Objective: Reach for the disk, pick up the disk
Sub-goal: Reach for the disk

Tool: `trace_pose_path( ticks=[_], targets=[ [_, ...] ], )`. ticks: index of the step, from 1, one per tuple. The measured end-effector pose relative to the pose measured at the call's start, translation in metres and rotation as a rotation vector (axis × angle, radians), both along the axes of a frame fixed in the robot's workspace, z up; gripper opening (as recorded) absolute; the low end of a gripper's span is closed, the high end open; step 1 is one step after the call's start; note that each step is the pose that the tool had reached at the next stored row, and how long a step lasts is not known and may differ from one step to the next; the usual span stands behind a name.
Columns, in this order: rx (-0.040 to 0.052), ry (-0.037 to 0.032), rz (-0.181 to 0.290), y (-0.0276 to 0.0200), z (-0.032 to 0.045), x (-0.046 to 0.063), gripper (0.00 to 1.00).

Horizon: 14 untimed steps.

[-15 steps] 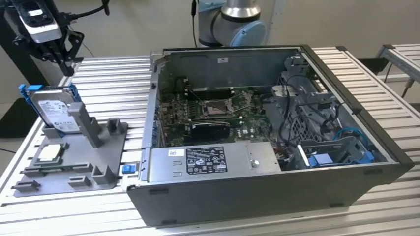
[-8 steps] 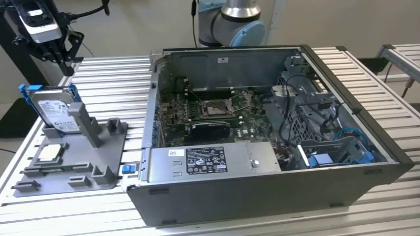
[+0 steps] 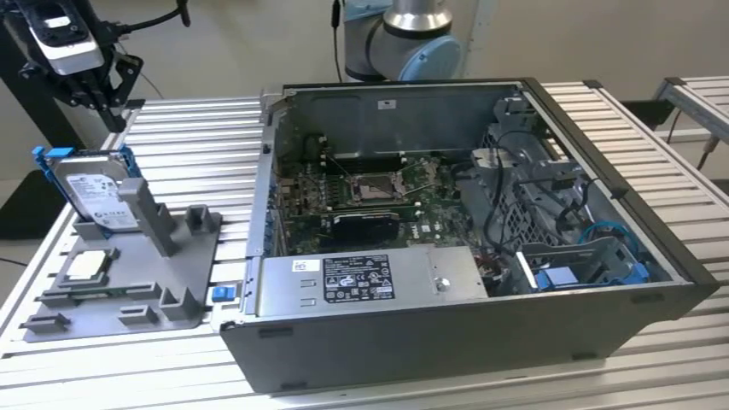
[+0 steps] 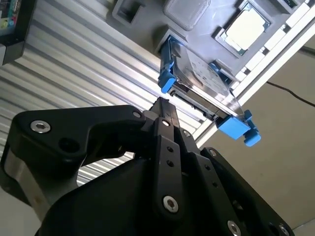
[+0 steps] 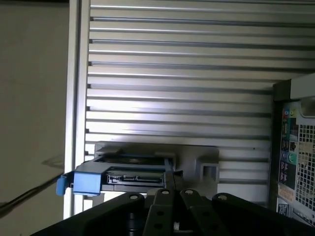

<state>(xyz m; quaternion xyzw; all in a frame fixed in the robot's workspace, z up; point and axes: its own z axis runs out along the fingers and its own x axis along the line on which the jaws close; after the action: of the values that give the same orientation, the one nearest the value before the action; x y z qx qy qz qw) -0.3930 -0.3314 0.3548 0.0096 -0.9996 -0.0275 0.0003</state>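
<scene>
The disk (image 3: 97, 195), a silver-grey drive with a white label in a bright blue carrier, stands on edge in a slot of the grey holder (image 3: 137, 282) at the exterior view's left. My gripper (image 3: 112, 115) hangs above it, a short gap over its top edge, touching nothing. In the second wrist view the black fingers (image 4: 165, 128) lie together, tips just short of the disk (image 4: 202, 83) and its blue corner (image 4: 166, 81). The first wrist view has the disk's connector edge (image 5: 130, 176) just beyond the fingers (image 5: 170, 196). Nothing is held.
A small square silver chip (image 3: 89, 266) lies flat on the holder in front of the disk. The open computer case (image 3: 456, 256) fills the middle and right of the slatted aluminium table (image 3: 194, 137). The arm's base (image 3: 405, 43) stands behind the case.
</scene>
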Motion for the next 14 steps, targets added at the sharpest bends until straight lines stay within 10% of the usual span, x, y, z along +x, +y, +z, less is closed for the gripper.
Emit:
trace_pose_path(
  ticks=[14],
  targets=[
    [0.0,0.0,0.0,0.0,0.0,-0.013,0.0]
  ],
)
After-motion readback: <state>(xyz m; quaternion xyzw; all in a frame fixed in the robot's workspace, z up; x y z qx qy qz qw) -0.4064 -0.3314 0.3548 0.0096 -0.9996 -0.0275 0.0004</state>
